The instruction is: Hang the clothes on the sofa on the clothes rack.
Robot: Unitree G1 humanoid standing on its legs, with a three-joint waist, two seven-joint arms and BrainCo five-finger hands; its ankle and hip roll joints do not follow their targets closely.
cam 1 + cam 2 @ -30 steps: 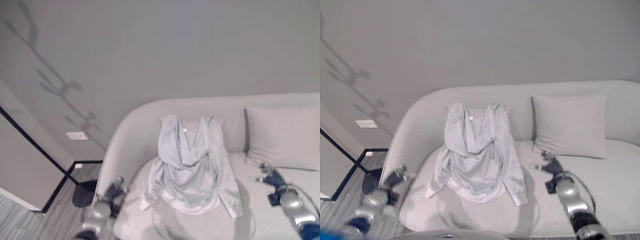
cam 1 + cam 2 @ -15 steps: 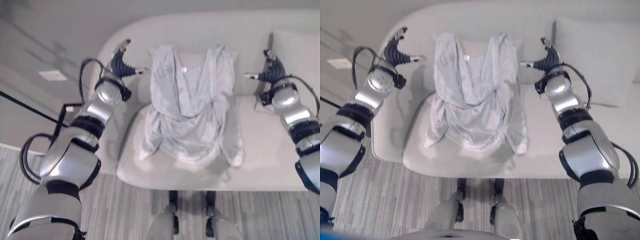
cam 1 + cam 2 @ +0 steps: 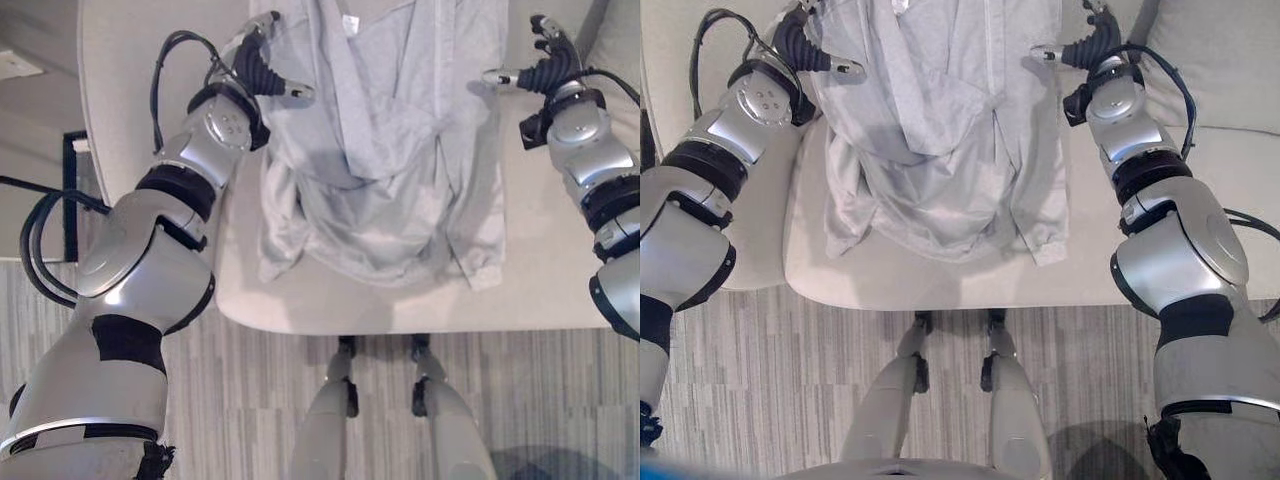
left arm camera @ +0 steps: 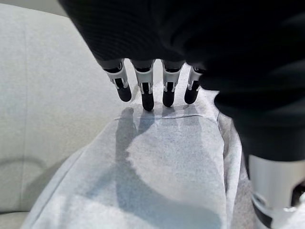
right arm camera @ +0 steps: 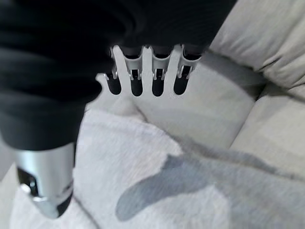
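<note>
Left hand [image 3: 262, 68] over the left shoulder of the light grey hoodie [image 3: 385, 150], fingers [image 4: 145, 93] straight, thumb spread, gripping nothing. Right hand [image 3: 548, 70] by the hoodie's right shoulder, fingers also extended, thumb pointing at the cloth, holding nothing. Hoodie lies draped against the sofa [image 3: 560, 270] backrest and seat, cushion [image 3: 1230, 60] right of it.

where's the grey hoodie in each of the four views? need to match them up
Left eye view: hoodie upper centre, draped on the sofa.
Right eye view: upper centre.
Left wrist view: lower centre, below the fingertips.
Right wrist view: lower half.
Shared landmark: the sofa's pale upholstery.
</note>
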